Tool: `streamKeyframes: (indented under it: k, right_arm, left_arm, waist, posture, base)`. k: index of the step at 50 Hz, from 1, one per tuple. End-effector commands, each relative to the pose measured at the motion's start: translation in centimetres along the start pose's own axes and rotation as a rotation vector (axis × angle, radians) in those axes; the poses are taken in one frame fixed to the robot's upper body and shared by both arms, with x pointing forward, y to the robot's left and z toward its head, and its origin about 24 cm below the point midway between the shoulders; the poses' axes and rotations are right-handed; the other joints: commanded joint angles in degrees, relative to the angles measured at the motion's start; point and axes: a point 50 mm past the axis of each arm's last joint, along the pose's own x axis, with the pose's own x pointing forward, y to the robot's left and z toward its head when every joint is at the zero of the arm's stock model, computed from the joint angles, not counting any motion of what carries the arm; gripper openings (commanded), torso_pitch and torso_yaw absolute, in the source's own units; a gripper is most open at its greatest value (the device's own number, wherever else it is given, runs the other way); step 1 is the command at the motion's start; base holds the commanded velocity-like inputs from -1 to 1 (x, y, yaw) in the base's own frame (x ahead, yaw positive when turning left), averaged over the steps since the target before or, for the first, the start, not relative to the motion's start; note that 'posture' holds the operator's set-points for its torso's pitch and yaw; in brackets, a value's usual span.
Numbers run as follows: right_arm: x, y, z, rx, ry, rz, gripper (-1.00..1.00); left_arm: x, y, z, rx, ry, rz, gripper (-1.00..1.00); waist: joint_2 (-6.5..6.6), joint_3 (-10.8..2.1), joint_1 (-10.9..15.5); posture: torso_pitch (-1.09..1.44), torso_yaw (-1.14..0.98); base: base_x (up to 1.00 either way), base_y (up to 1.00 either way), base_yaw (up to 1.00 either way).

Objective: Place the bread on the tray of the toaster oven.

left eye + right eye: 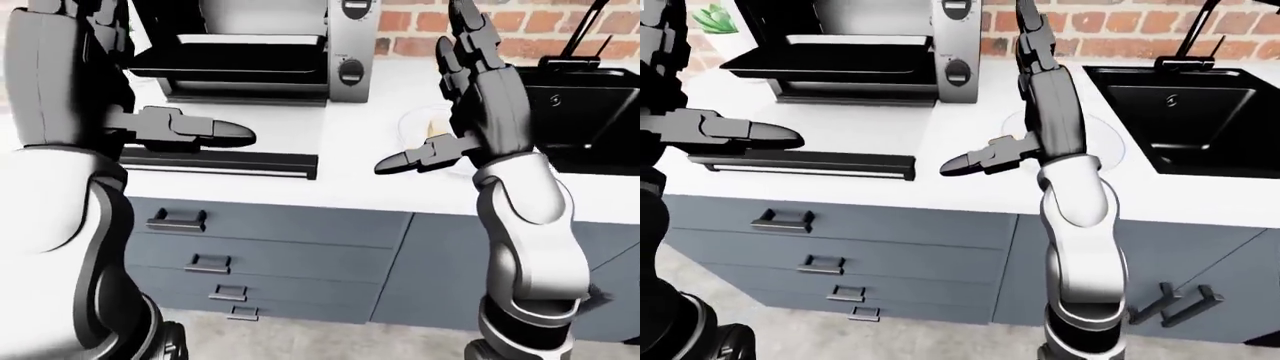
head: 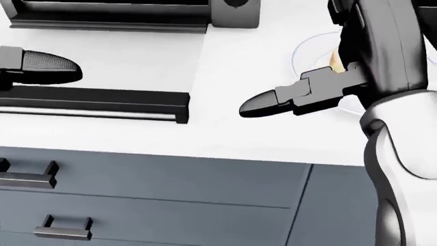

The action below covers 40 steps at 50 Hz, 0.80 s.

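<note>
right hand (image 1: 470,90): raised edge-on over the bench (image 2: 232,133), fingers spread and pointing up, thumb jutting toward the view's left; it grips nothing
bread (image 1: 437,127): a pale piece on a white plate (image 2: 307,54), just behind the right hand's palm and partly or wholly hidden by it in all three views
left hand (image 1: 185,129): open and empty, well to the left of the right hand, hovering over the oven's dropped door (image 2: 96,102)
toaster oven (image 1: 270,52): door down, dark tray (image 1: 235,66) showing in the mouth, beyond the left hand and up-left of the right one
step in hand: reaching for the bread, by my reading; no grasp yet
how to do it well: tip the right hand down so the fingers point at the plate, not the wall, and keep them wide until they straddle the bread
caution: close gently; a soft piece will squash or skid off the plate
route after: lift clear of the plate rim, then travel left past the oven's knobs (image 1: 957,73)
</note>
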Motion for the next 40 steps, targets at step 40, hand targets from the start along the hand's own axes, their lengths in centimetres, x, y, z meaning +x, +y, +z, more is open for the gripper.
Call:
streamKeyframes:
  k: [40]
  right_arm:
    - [-0.63, -1.74, 2.67, 0.0, -0.13, -0.101, 1.0]
  left_arm:
    - [-0.38, 0.5, 2.41, 0.02, -0.133, 0.022, 1.0]
  waist:
    - [-1.91, -1.47, 0.4]
  posture:
    - [0.0, 0.0]
  base:
    - [0.1, 0.03, 0.0]
